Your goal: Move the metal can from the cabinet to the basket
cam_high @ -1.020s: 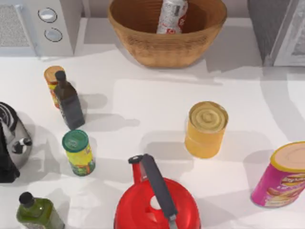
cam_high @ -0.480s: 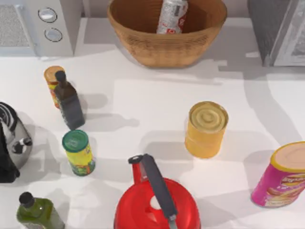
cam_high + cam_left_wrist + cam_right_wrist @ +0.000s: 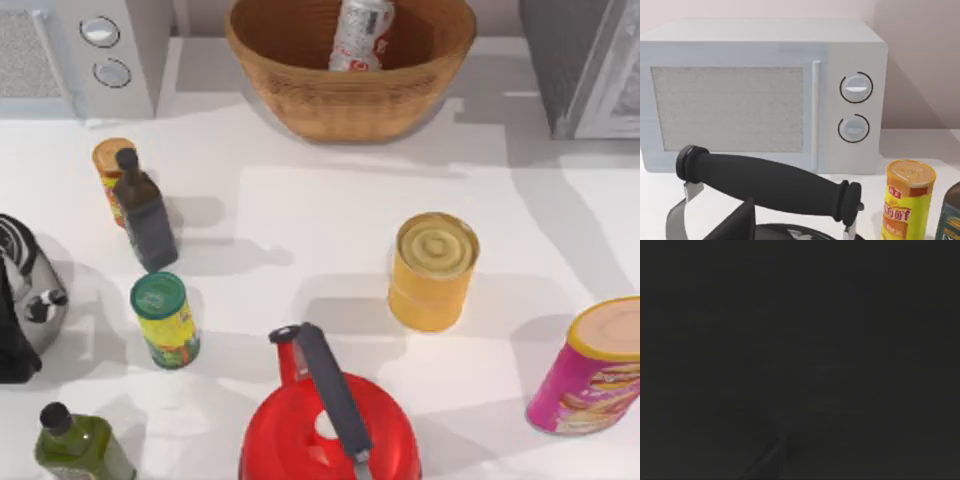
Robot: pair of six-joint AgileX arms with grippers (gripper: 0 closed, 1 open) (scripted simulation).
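silver-white metal can (image 3: 361, 34) red-marked, tan woven basket (image 3: 350, 95)

Left wrist view recorded one black wedge-shaped part (image 3: 737, 222) of the robot: matte, plain-faced, straight-edged. Which part it was could not be determined. Right wrist view was dark.

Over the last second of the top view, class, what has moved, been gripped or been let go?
Nothing has visibly moved, and nothing was gripped or let go. The metal can stays leaning inside the basket, and the yellow tin and red kettle keep their places. The right wrist view is dark.
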